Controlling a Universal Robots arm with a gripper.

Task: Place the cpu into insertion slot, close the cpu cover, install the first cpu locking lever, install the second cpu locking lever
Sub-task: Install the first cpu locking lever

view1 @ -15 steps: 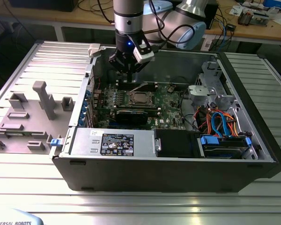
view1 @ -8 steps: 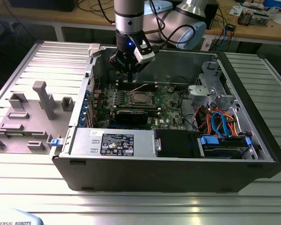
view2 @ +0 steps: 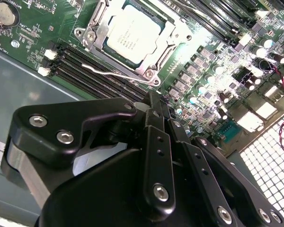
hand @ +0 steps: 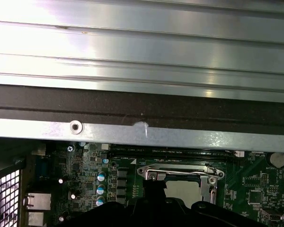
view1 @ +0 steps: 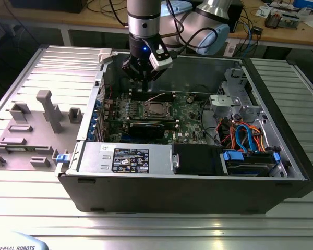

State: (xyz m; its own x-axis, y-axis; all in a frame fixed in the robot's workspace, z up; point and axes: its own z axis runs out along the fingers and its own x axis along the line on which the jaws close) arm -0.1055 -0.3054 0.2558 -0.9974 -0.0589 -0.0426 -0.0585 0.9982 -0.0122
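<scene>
– So, where does the black, link-armed gripper (view2: 157, 101) stand?

– Hanging over the board, fingers drawn together on nothing, tips aimed near the socket's edge.

– And the chip?

– The flat, square cpu (view2: 132, 35) with its matt silver-grey lid lies in the insertion slot (view2: 88, 35), the square recess with a bright metal surround. The cpu cover (view2: 166, 43), a thin stamped steel frame with a cut-out middle, seems to be down over the chip's edges.

– Then it's lever work, I'd say.

– Likely. A slim, silvery wire locking lever (view2: 111, 72) runs along the side of the socket nearest the gripper, its bent end over the long black plastic memory slots (view2: 80, 61). I can't tell whether it's latched.

– How would you handle it well?

– Press on the wire's bent end with the joined tips. It's smooth, springy and round, so it may slip; a square, steady push suits it. Keep off the small shiny-topped capacitors (view2: 194, 99) on the green circuit board (view2: 33, 40).

– Beyond that?

– The dark sheet-metal computer case (view1: 281, 130), on a ribbed aluminium bench (view1: 146, 229).
</scene>
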